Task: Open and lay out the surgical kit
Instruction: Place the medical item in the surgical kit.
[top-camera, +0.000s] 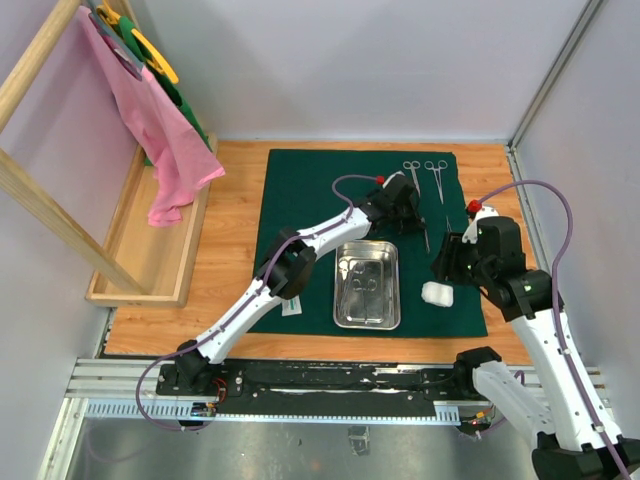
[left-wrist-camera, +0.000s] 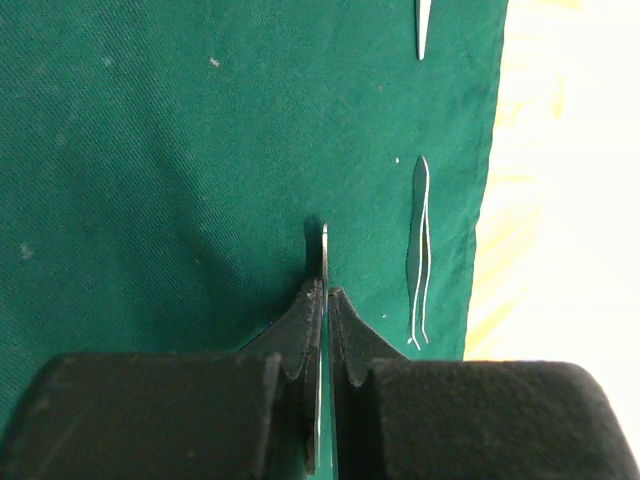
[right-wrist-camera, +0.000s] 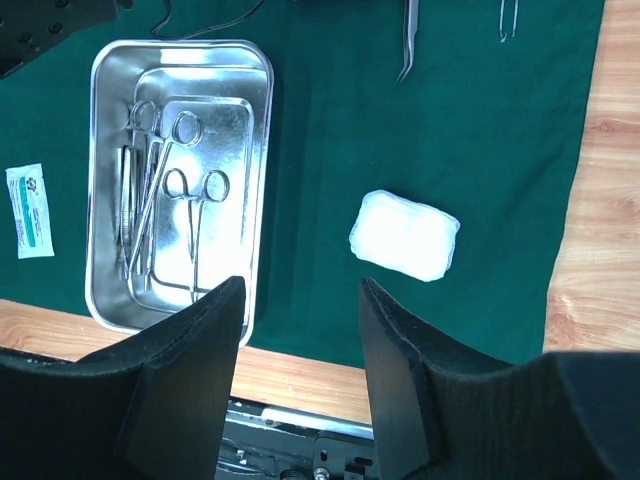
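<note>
The dark green cloth lies spread flat on the table. On it stands the steel tray, and several clamps lie inside it. A white gauze wad sits right of the tray. Left of the tray, at the cloth's near edge, lies a small white packet. Two clamps lie at the cloth's far right. My left gripper is low over the cloth and shut on a slim steel instrument seen edge-on. Tweezers lie just beside it. My right gripper hovers open and empty just behind the gauze.
A wooden rack with a pink cloth hanging over a wooden box frame fills the left side. Grey walls close the back and right. The cloth's right edge runs close to the tweezers, with bare wood beyond.
</note>
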